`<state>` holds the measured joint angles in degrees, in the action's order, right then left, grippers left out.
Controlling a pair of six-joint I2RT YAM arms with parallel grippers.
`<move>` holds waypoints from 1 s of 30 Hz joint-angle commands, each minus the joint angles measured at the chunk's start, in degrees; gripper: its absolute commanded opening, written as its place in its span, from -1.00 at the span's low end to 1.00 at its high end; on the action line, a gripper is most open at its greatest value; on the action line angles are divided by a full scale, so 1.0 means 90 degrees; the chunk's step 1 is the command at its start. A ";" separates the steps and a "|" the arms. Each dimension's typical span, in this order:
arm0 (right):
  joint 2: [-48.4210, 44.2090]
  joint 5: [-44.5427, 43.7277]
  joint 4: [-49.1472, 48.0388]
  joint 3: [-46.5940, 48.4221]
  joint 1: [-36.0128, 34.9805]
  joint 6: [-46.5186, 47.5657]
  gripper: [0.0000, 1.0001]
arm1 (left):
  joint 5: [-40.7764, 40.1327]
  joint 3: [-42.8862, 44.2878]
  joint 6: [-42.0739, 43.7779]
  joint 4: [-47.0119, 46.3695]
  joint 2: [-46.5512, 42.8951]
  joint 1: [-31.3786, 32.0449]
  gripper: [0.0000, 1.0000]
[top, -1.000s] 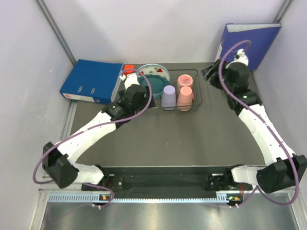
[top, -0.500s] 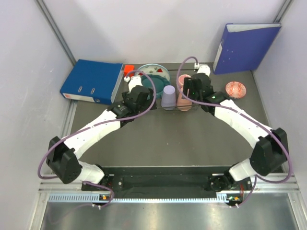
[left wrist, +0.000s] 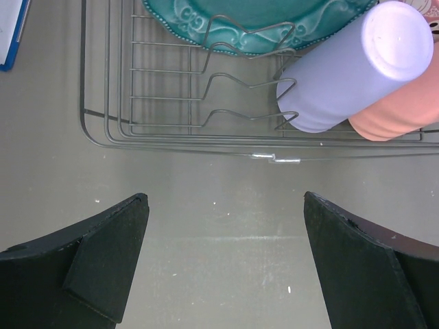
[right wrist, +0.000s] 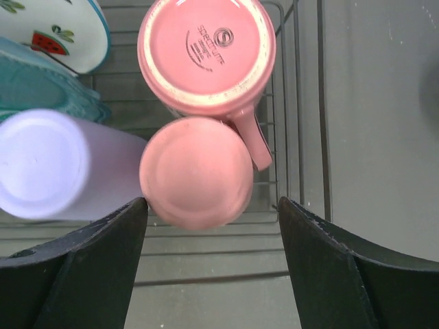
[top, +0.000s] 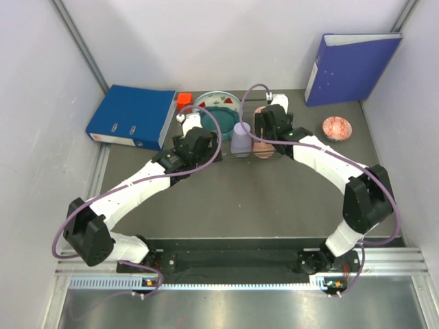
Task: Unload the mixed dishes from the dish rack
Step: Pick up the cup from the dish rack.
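The dark wire dish rack [left wrist: 110,127] stands at the back centre. It holds a teal scalloped plate [top: 218,115], a white watermelon plate [top: 218,101], a lavender cup [top: 241,139] and two upside-down salmon-pink cups: a handled one [right wrist: 206,51] and a plain one [right wrist: 197,171]. My right gripper [right wrist: 211,202] is open just above the plain salmon cup, its fingers either side of it. My left gripper [left wrist: 225,199] is open and empty over bare table just in front of the rack's near rim. The pink patterned bowl [top: 337,127] sits on the table to the right.
A blue binder [top: 134,115] lies flat left of the rack, with a small red cube [top: 184,99] beside it. Another blue binder [top: 353,65] stands upright at the back right. Grey walls close in both sides.
My right arm swung from the back right corner to the rack and now hangs over the salmon cups. The pink bowl appeared on the table at the right. The left arm barely moved.
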<state>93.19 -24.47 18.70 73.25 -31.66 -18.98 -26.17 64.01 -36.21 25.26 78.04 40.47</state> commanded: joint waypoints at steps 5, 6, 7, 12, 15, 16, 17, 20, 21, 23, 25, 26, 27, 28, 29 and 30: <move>0.0495 -0.0094 -0.0359 0.0611 -0.0066 0.0137 0.52 | 0.0027 -0.0061 0.0087 -0.0306 -0.0136 -0.0004 0.98; 0.0534 -0.0084 -0.0349 0.0630 -0.0066 0.0137 0.52 | 0.0027 -0.0081 0.0097 -0.0306 -0.0136 -0.0004 0.98; 0.0622 -0.0045 -0.0330 0.0679 -0.0066 0.0137 0.52 | 0.0027 -0.0081 0.0097 -0.0297 -0.0136 -0.0004 0.98; 0.0642 -0.0035 -0.0310 0.0621 -0.0066 0.0088 0.43 | 0.0008 -0.0091 0.0087 -0.0287 -0.0146 -0.0004 0.98; 0.0486 -0.0093 -0.0359 0.0465 -0.0066 0.0078 0.23 | 0.0017 -0.0091 0.0078 -0.0287 -0.0136 -0.0004 0.98; 0.0437 -0.0103 -0.0369 0.0445 -0.0066 0.0088 0.07 | 0.0018 -0.0091 0.0068 -0.0287 -0.0126 0.0005 0.98; 0.0389 -0.0133 -0.0388 0.0416 -0.0066 0.0088 0.01 | 0.0018 -0.0081 0.0058 -0.0287 -0.0136 0.0005 0.98; 0.0106 -0.0182 -0.0262 0.0435 -0.0086 0.0020 -0.13 | 0.0018 -0.0071 0.0039 -0.0287 -0.0126 -0.0004 0.98; -0.0117 -0.0182 -0.0223 0.0512 -0.0086 0.0000 -0.16 | 0.0008 -0.0061 0.0048 -0.0267 -0.0146 -0.0004 0.98; -0.0411 -0.0162 -0.0077 0.0639 -0.0183 -0.0049 -0.19 | -0.0070 -0.0013 0.0058 -0.0238 -0.0155 0.0005 0.98; -0.0851 -0.0162 0.0002 0.0893 -0.0319 -0.0020 -0.19 | -0.0138 0.0056 0.0078 -0.0228 -0.0165 -0.0004 0.98; -0.0997 -0.0162 0.0080 0.0971 -0.0368 0.0000 -0.19 | -0.0255 0.0124 0.0049 -0.0151 -0.0185 -0.0004 0.98; -0.1269 -0.0075 0.0119 0.1127 -0.0379 0.0000 -0.19 | -0.0295 0.0153 0.0039 -0.0150 -0.0204 -0.0004 0.98; -0.1398 -0.0016 0.0168 0.1196 -0.0408 0.0009 -0.18 | -0.0314 0.0173 0.0039 -0.0150 -0.0233 -0.0004 0.98; -0.1534 0.0052 0.0265 0.1255 -0.0408 -0.0010 -0.18 | -0.0343 0.0221 0.0029 -0.0150 -0.0263 0.0005 0.98; -0.1816 0.0159 0.0295 0.1284 -0.0398 -0.0029 -0.18 | -0.0373 0.0251 0.0000 -0.0150 -0.0311 -0.0004 0.98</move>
<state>86.67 -24.49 21.89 78.83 -34.06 -18.61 -27.11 63.29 -35.88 25.23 78.02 40.47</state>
